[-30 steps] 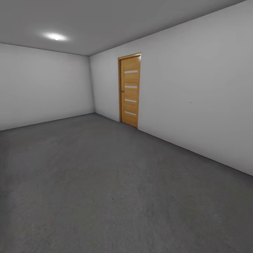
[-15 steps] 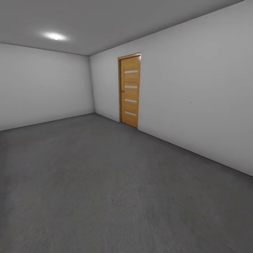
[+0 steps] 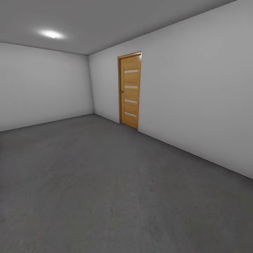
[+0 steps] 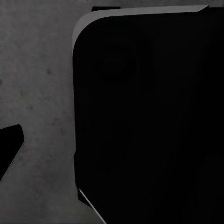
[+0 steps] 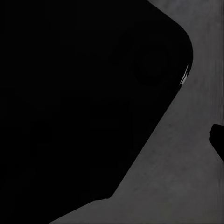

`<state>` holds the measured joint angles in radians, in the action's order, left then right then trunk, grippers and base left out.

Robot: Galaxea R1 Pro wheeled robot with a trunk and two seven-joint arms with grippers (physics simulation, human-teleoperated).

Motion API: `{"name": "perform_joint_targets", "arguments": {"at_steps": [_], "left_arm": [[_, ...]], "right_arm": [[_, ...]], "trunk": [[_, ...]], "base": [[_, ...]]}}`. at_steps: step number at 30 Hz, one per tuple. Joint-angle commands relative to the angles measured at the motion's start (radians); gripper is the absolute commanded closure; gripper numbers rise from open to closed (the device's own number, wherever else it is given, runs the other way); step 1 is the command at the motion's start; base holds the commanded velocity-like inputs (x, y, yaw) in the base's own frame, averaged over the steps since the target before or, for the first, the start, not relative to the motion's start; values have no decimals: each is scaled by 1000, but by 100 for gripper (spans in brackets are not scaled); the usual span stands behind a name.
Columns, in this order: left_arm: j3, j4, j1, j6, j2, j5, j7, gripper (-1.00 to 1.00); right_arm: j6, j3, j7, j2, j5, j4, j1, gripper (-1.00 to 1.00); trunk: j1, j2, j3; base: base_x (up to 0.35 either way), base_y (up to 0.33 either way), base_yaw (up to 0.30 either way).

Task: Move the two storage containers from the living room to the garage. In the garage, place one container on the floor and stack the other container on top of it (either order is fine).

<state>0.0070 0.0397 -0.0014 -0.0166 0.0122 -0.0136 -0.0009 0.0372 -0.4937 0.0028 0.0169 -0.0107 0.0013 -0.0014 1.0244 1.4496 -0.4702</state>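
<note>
Garage seen in head view: grey concrete floor (image 3: 105,182), white walls (image 3: 196,98), closed wooden door (image 3: 130,90). Gripper state can't be told.

The head view is evenly and softly lit, with one round ceiling light (image 3: 52,34) glowing as a small white bloom. The walls (image 3: 196,95) grade from pale to grey toward the corner, and the floor (image 3: 105,182) darkens toward the near edge. Straight lines splay at the edges. Both wrist views are dim, with black unlit shapes over grainy, blurred grey floor.
</note>
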Motion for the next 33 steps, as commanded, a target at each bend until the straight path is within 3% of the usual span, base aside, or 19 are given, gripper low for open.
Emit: {"name": "perform_joint_targets", "arguments": {"at_steps": [1,33], "left_arm": [[1,0,0,-2,0,-1,0,-100],[3,-1,0,-2,9,-7,2,-100]], "right_arm": [[3,-2,0,0,-1,0,0,-100],[4,-17,-1,-3,10,0,0,-100]], "trunk": [[1,0,-1],[1,0,-1]], "base": [[323,0,0],[323,0,-21]]}}
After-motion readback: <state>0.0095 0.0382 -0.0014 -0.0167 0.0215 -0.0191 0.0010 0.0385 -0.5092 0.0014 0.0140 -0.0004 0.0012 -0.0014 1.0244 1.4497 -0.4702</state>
